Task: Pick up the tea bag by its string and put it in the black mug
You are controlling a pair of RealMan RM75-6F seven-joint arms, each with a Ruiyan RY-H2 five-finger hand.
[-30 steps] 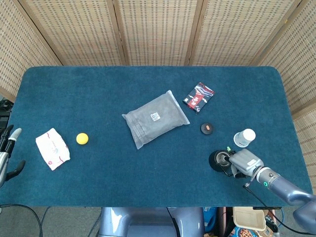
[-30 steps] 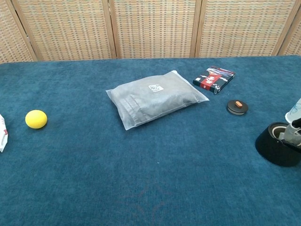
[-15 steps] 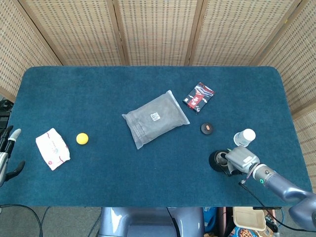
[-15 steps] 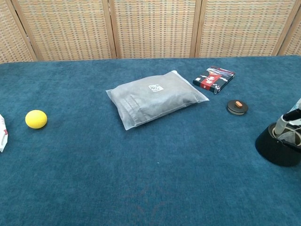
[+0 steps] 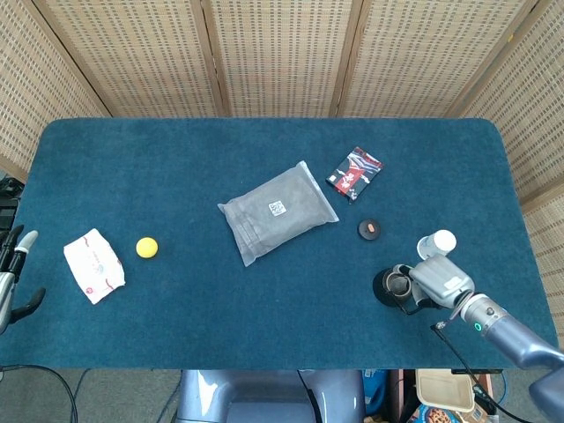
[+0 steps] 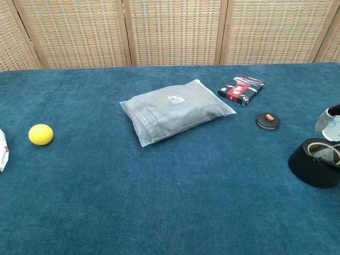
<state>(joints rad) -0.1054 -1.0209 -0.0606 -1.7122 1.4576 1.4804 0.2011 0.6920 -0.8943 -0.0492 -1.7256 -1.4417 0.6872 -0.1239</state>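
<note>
Black mug [image 5: 389, 286] upright, mouth up

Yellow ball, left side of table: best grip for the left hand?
Wrap the yellow ball around its widest part, coming straight down from above. It is round with no handle, sits alone on the blue cloth, apart from the white packet, so every side looks open.

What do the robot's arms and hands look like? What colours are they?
The right hand is a boxy, silver-grey block with dark finger parts. Its arm is smooth grey-blue with a silver-grey wrist ring carrying a small green light, and a thin black cable hangs under it. The left hand shows only at the edge: pale grey with black fingers.
</note>
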